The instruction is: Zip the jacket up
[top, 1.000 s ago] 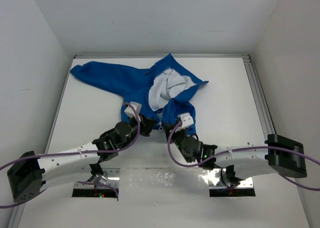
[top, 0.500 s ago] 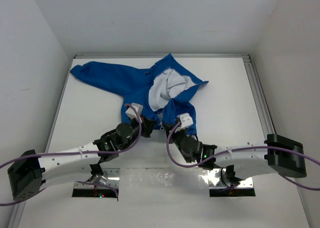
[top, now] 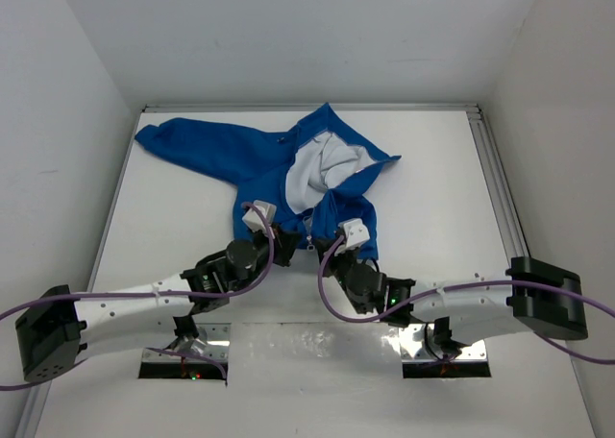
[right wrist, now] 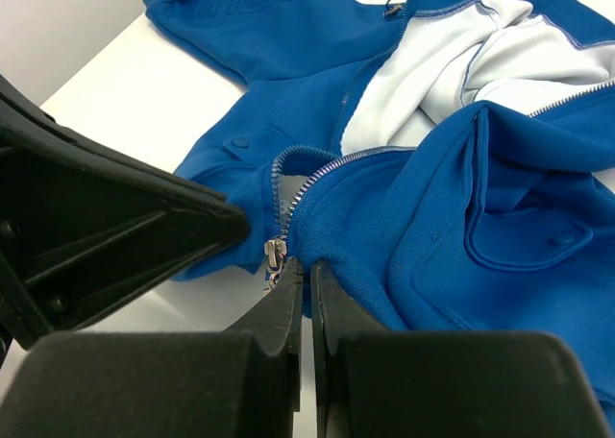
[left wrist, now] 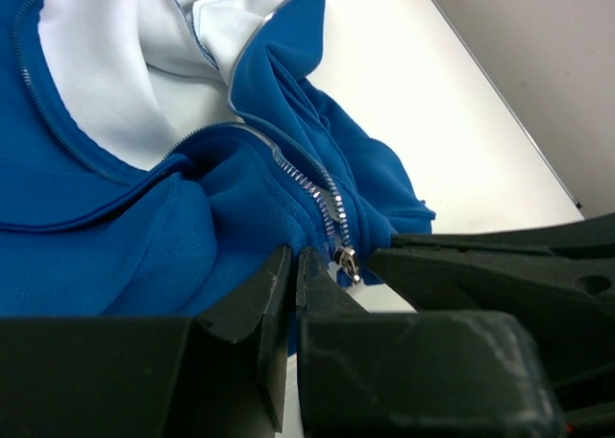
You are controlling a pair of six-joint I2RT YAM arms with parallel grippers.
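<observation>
The jacket (top: pixel 279 159) lies open near the far edge of the worktop (top: pixel 432 188). The left end effector (left wrist: pixel 296 261) and right end effector (right wrist: pixel 306 271) sit closed at its hem, flanking the zipper slider (left wrist: pixel 346 262). Limp, light fabric should bunch easily; best held at hem and slider pull.

A white table (top: pixel 437 169) sits boxed in by plain white walls (top: pixel 288 35) on three sides, a metal rail (top: pixel 497 179) along its right edge, under soft, even light.
</observation>
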